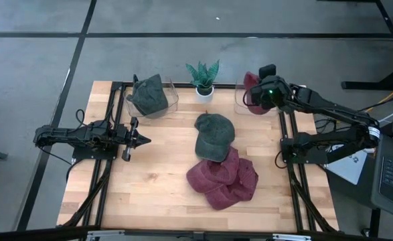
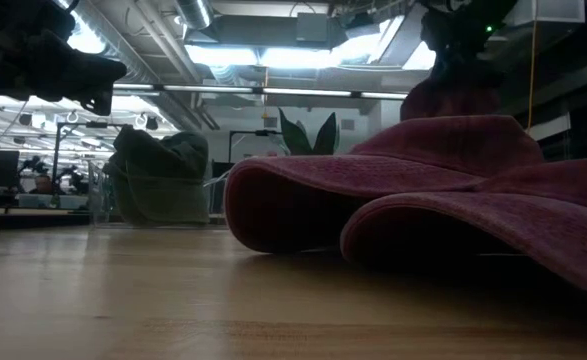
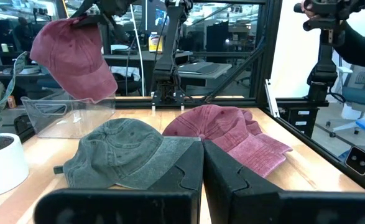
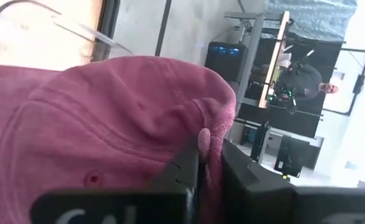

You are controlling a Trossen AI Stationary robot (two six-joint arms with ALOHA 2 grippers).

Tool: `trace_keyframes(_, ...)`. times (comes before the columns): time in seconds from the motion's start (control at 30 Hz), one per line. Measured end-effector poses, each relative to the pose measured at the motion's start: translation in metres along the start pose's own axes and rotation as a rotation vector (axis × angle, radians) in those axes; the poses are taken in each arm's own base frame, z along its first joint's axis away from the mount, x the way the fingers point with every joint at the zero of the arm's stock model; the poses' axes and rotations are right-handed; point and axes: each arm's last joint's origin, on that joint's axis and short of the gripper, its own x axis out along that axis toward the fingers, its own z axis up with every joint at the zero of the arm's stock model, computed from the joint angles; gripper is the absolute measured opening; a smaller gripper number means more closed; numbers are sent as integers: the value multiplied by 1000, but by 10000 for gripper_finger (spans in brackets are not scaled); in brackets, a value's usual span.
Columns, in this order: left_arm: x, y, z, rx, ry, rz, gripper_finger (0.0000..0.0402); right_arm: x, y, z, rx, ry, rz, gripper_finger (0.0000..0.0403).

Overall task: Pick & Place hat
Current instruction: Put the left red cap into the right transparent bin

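Note:
My right gripper [image 1: 260,94] is shut on a maroon cap [image 3: 73,56] and holds it above a clear bin [image 3: 64,112] at the table's far right. A second clear bin [image 1: 171,100] at the far left holds a green cap [image 1: 149,96]. Another green cap [image 1: 214,136] lies crown up at mid-table, partly overlapping a heap of maroon hats [image 1: 223,177] on its near side. My left gripper [image 1: 139,139] waits shut near the table's left side, its fingers pointing at those hats. My right gripper pinches a bunched fold of the maroon cap's cloth [image 4: 202,138] between its two fingers. The cap is lifted clear and hangs tilted below the gripper [image 3: 89,15], above the clear bin. Whether the fold is one layer or several, I cannot tell.
A small potted plant [image 1: 203,77] stands between the two bins at the far edge. Black frame rails [image 1: 286,144] run along the table's left and right sides. Bare wood [image 1: 156,187] lies on the near left of the table.

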Motion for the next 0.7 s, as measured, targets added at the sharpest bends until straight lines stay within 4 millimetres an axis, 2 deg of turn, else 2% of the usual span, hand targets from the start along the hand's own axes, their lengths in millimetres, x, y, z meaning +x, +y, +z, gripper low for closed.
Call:
trace_keyframes(0.43, 0, 0, 0, 0, 0, 0, 6, 22, 16, 6, -103, 50, 174, 29)
trace_keyframes(0.7, 0, 0, 0, 0, 0, 0, 6, 29, 21, -3, -117, 74, 244, 29)
